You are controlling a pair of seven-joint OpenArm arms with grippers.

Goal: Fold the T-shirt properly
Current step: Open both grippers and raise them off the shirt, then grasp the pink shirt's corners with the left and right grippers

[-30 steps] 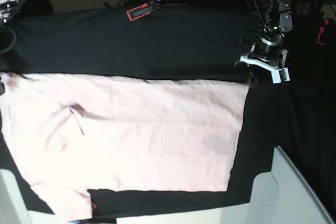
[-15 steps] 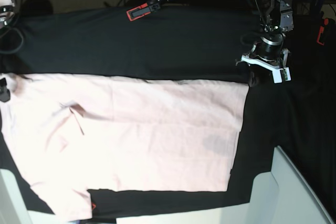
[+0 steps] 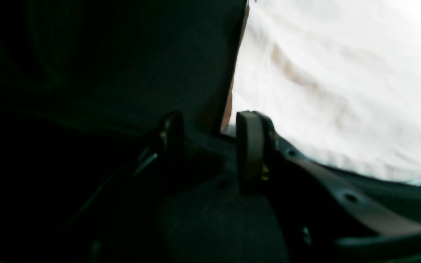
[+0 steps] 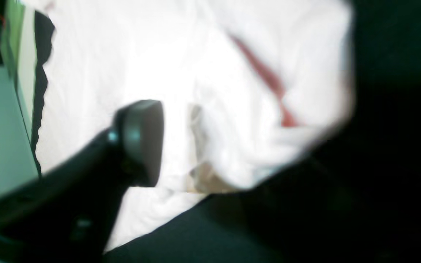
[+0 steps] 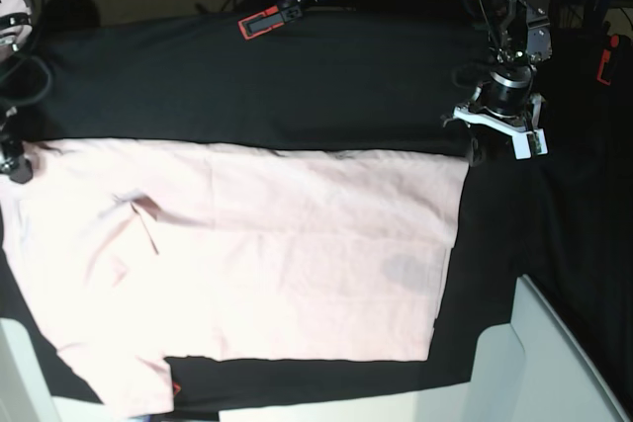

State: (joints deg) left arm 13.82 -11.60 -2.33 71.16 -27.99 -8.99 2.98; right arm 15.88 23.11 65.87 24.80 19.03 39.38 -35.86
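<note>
The T-shirt (image 5: pixel 257 254) lies spread flat on the black-clothed table (image 5: pixel 297 86), plain side up, a sleeve trailing toward the near edge. The left claw (image 5: pixel 495 140) sits just beside the shirt's far corner at the hem end; its wrist view shows the jaws parted with dark cloth and the tip of the pale fabric corner between them, just beside one finger, so it is spread and pinching nothing. The right claw (image 5: pixel 14 160) is at the opposite end, low over the shoulder corner; in its blurred wrist view one finger (image 4: pixel 141 140) stands over the white cloth with a raised fold just beside it, and the other finger cannot be made out, so I cannot tell whether it has caught the fabric. The likely trouble from here is an uneven pickup. If the left claw presses together where it stands, it may nip the table cloth instead of the shirt, or both at once, and drag the covering up with the fold. If the right claw grips only the top layer of that bunched corner, the shirt may twist and the fold land crooked.
</note>
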